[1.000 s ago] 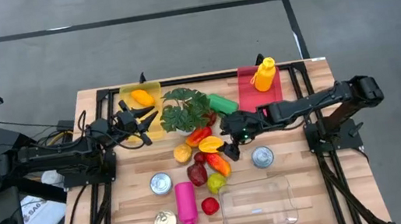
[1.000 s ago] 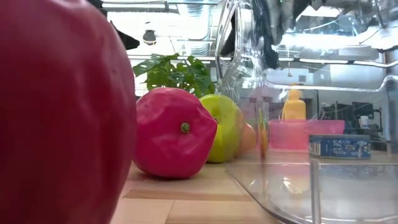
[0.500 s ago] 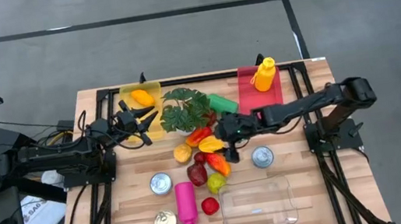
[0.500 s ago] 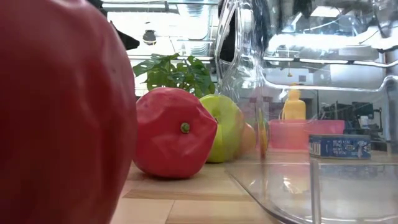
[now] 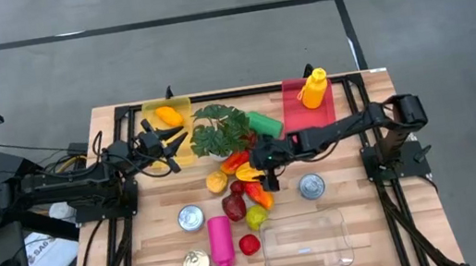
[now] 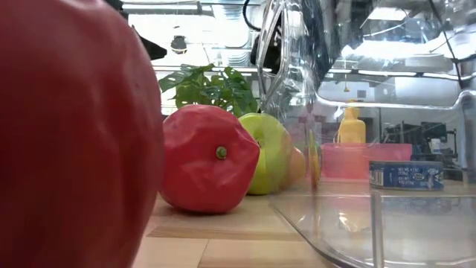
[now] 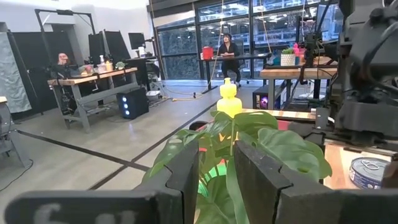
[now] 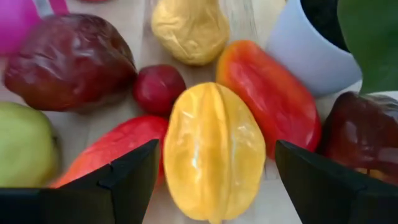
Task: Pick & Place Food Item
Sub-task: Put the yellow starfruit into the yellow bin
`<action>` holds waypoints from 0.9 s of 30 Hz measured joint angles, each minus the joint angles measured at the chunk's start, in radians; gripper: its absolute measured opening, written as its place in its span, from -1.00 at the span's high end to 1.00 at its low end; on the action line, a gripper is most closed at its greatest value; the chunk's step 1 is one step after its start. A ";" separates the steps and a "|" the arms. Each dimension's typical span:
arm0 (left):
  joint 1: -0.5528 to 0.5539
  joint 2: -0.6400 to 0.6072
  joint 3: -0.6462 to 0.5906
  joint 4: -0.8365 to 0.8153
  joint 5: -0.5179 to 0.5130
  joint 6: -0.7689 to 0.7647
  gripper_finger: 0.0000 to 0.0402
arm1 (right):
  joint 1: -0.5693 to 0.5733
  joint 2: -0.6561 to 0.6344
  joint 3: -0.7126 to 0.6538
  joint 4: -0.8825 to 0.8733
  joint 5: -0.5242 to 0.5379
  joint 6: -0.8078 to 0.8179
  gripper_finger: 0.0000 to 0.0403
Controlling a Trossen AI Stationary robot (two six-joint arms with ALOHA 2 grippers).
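The right gripper (image 5: 260, 173) is hanging with its fingers spread wide, released, straddling the ridged yellow starfruit (image 8: 213, 151) lying in the fruit cluster at the table's centre. The left gripper (image 5: 177, 148) is waiting at nine o'clock beside the green leafy plant (image 5: 219, 129), fingers narrowly parted, grasping nothing.
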 joint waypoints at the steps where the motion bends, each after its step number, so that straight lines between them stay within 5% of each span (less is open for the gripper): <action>1: 0.000 0.000 0.000 0.000 0.000 0.000 0.55 | -0.003 0.000 0.000 0.000 0.000 -0.008 -0.54; 27: 0.000 0.000 0.000 -0.008 0.000 0.000 0.55 | -0.014 0.093 0.002 0.073 -0.003 -0.021 -0.39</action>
